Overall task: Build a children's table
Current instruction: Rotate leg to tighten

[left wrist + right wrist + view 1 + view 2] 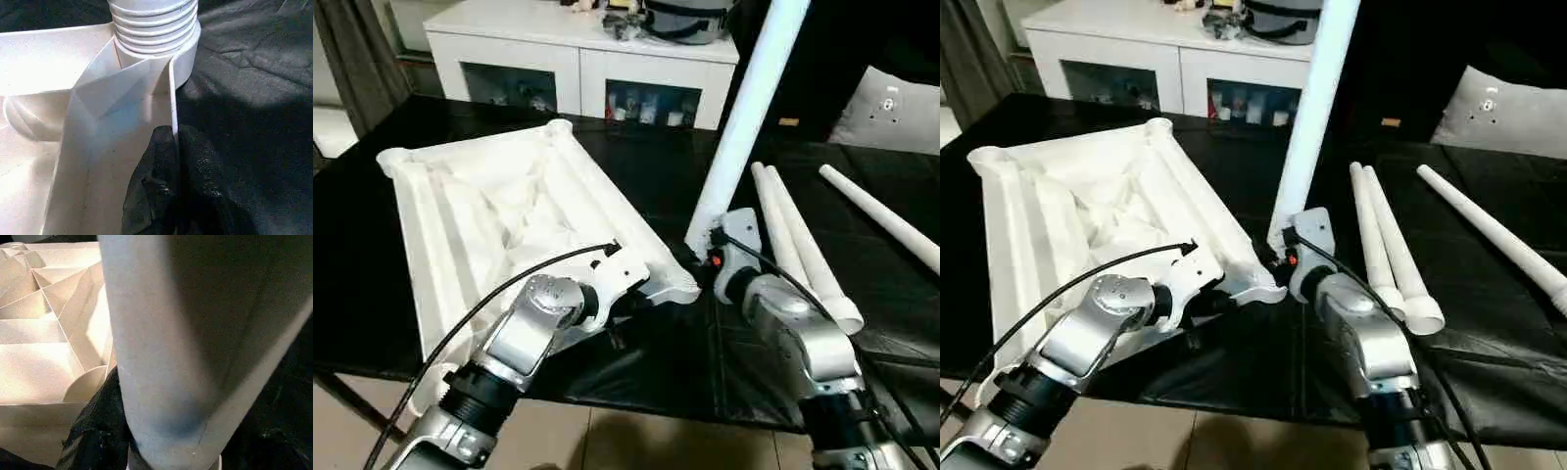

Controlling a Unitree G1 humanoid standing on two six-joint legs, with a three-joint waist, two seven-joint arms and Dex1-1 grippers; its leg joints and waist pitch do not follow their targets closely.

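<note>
The white table top (499, 215) lies upside down on the black-covered surface, its ribbed underside facing up. My left gripper (641, 284) is shut on the thin rim wall at the top's near right corner; its black fingers (164, 166) pinch that wall. A white leg (744, 108) rises at a tilt from that corner's socket, its threaded end (154, 24) sitting in the socket. My right gripper (705, 257) is shut on the leg's lower part, and the leg (186, 357) looms close in the right wrist view.
Three loose white legs lie to the right: two side by side (798, 245) and one farther right (886, 215). A white cabinet with glass doors (578, 59) stands behind. A pale grey cushion (891, 108) is at the back right. The surface's front edge (656, 397) borders the floor.
</note>
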